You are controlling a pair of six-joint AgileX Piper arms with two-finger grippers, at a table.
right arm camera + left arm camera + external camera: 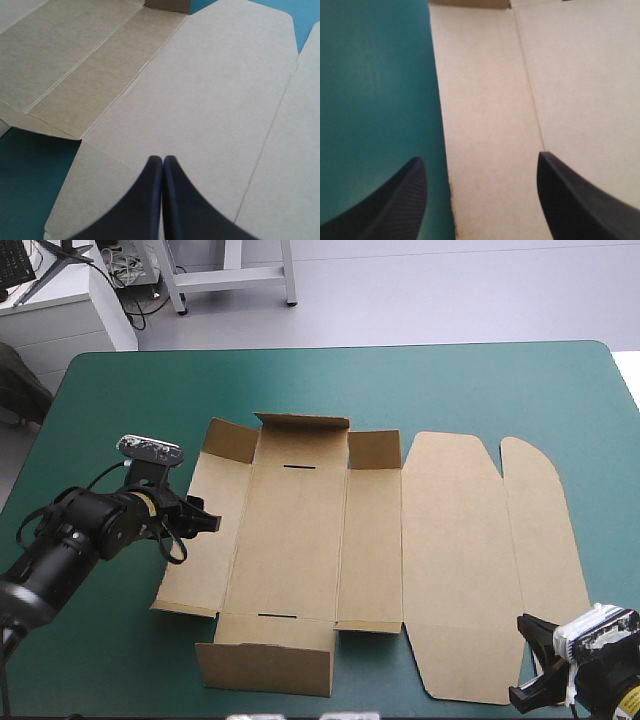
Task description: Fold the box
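The brown box [300,540] lies mostly flat in the middle of the teal-green table. Its short far wall [302,425] and near wall [266,667] stand raised, and the lid [460,560] lies flat to the right. My left gripper [208,520] is at the box's left edge. In the left wrist view it [480,200] is open, with the left side panel [490,100] and its edge lying between and under the fingers. My right gripper [528,665] is at the lid's near right corner. It [163,167] is shut, its tip over the lid panel [200,90].
Bare teal-green cover [450,390] runs beyond the box toward the far edge, and a strip of it [110,640] lies to the box's left under my left arm. The table's right edge is close to the lid flap [545,530].
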